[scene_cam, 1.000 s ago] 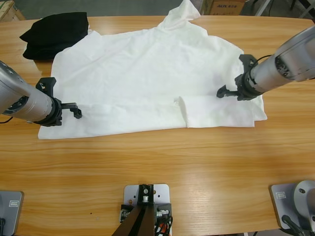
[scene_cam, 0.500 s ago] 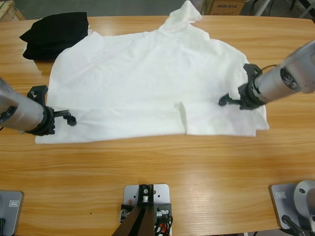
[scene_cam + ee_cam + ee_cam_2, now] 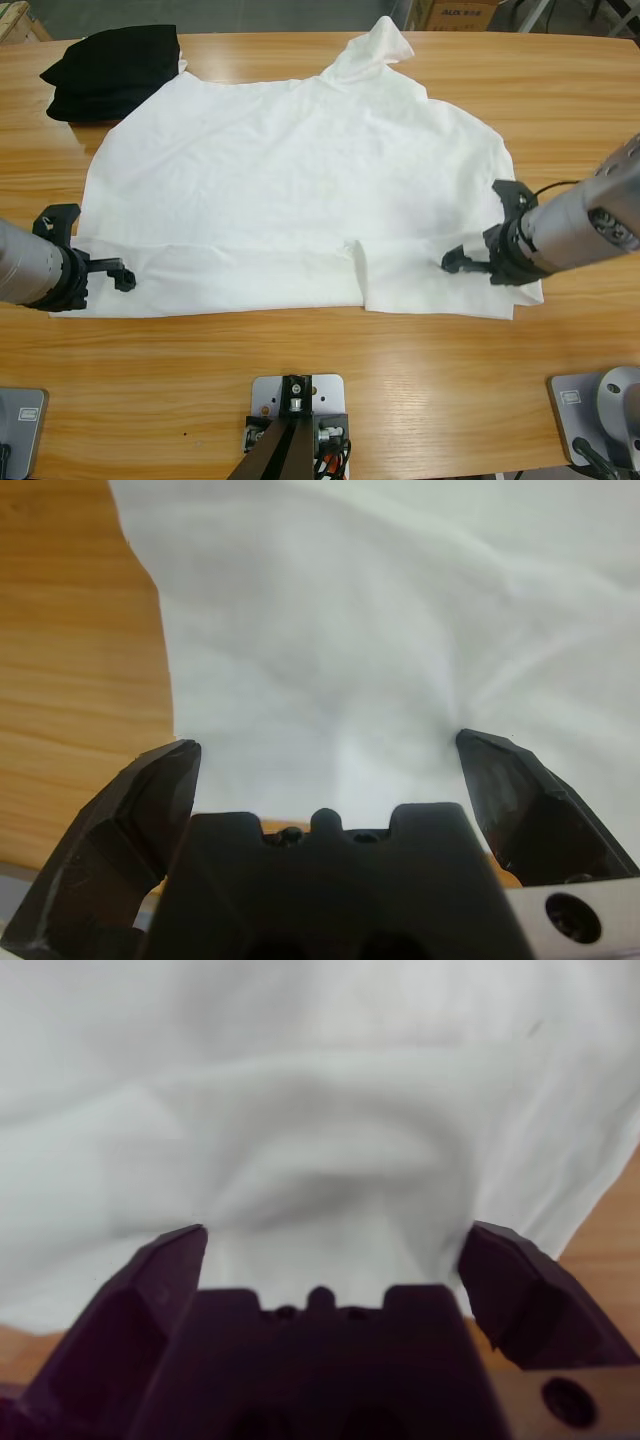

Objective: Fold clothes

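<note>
near edge: the white t-shirt (image 3: 290, 190) lies spread on the wooden table (image 3: 320, 400), its near hem now closer to the front of the table than a second ago.
left gripper: the left gripper (image 3: 118, 277) sits at the shirt's near left corner, jaws spread wide (image 3: 325, 770) with cloth between and ahead of them; nothing is pinched that i can see.
right gripper: the right gripper (image 3: 462, 260) sits low on the shirt's near right part, jaws also wide apart (image 3: 330, 1245), white fabric bunched in soft ridges in front of it.
what changed: over the last second both arms drew back toward the front of the table and the shirt's lower edge came with them, so the body looks flatter and more stretched out.
middle: a small folded-over flap (image 3: 362, 270) stands at the near hem, right of centre.
far side: one sleeve or collar part (image 3: 380, 40) trails toward the far edge; a folded black garment (image 3: 110, 68) lies at the far left, just touching the shirt.
meaning: i judge this as smoothing before the first fold; no fold is made yet.
</note>
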